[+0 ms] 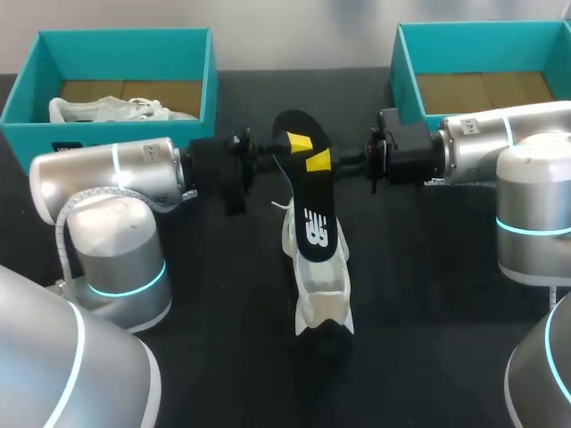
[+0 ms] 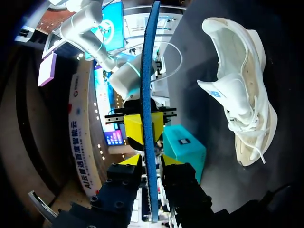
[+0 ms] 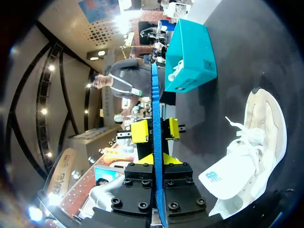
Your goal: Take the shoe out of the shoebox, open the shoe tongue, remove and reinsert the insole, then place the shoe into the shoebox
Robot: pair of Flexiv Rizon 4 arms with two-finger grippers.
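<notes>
A black insole [image 1: 310,201] with a blue underside hangs in the air above the white shoe [image 1: 323,294], which lies on the dark table. My left gripper [image 1: 299,141] and right gripper [image 1: 318,160] meet at the insole's far end from opposite sides. In the left wrist view the insole [image 2: 149,71] stands edge-on between my left gripper's [image 2: 151,161] yellow tips, which press both faces; the right gripper [image 2: 145,128] clamps it just ahead. The right wrist view has my right gripper [image 3: 154,159] shut on the insole [image 3: 154,95]. The shoe [image 3: 251,152] lies beside it, its tongue folded open.
A teal shoebox [image 1: 125,40] stands at the back left with a second white shoe [image 1: 107,109] inside. Another teal shoebox [image 1: 482,31] at the back right holds only brown paper. Both arm bases flank the shoe.
</notes>
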